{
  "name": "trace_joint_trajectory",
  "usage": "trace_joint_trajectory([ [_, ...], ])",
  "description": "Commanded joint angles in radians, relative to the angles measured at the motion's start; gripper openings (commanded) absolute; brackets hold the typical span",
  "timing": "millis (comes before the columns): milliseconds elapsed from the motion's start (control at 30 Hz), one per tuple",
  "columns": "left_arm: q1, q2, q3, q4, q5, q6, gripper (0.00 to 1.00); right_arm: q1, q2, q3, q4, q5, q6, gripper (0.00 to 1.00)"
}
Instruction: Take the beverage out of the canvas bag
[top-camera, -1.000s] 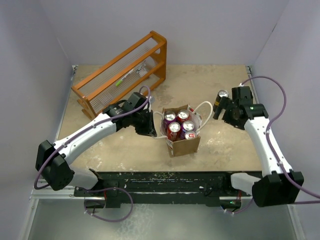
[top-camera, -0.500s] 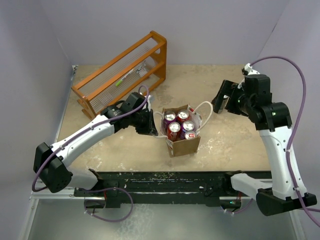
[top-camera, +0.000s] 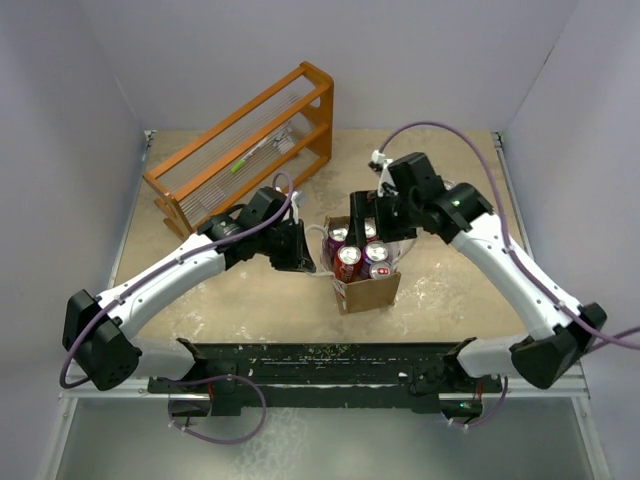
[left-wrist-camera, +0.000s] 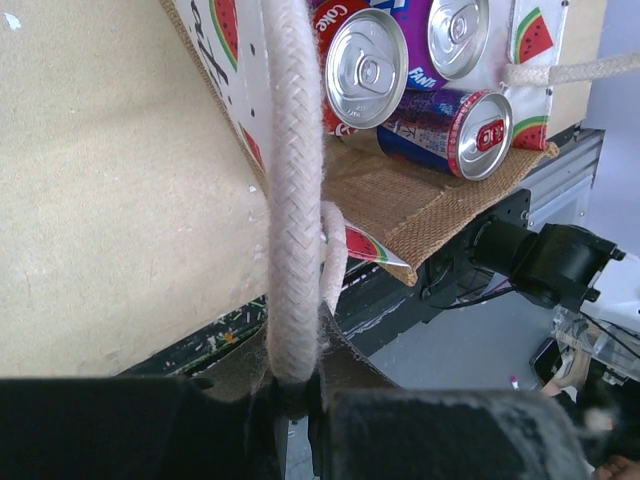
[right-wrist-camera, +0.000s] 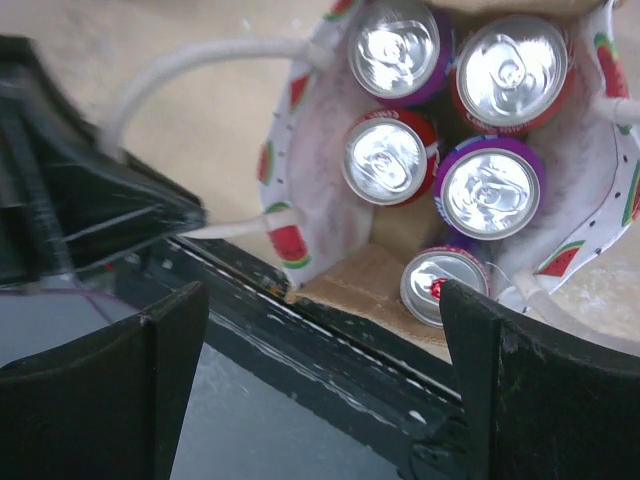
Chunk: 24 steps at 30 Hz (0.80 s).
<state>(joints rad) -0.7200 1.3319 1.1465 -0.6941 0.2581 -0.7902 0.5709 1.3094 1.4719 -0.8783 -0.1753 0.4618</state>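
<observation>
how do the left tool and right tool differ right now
The left tool is shut on the white handle of the canvas bag; the right tool is open and holds nothing. The left tool sits beside the bag; the right tool hangs above the cans. Both are black and close to the bag.

Right gripper (top-camera: 366, 214): now over the canvas bag (top-camera: 368, 291), jaws wide; a second ago at the table (top-camera: 460, 285)'s right side
Can earlier at its fingers: out of view
</observation>
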Motion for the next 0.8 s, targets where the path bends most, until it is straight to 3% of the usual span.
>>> trace_joint_trajectory([
  [0,0.006,-0.038,-0.005,0.032,0.014,-0.015,0.0,0.051,0.061,0.038,-0.123,0.157,-0.089,0.98],
  [767,0.007,-0.024,-0.012,0.029,0.014,-0.017,0.0,0.089,0.118,-0.136,-0.083,0.316,-0.033,0.97],
])
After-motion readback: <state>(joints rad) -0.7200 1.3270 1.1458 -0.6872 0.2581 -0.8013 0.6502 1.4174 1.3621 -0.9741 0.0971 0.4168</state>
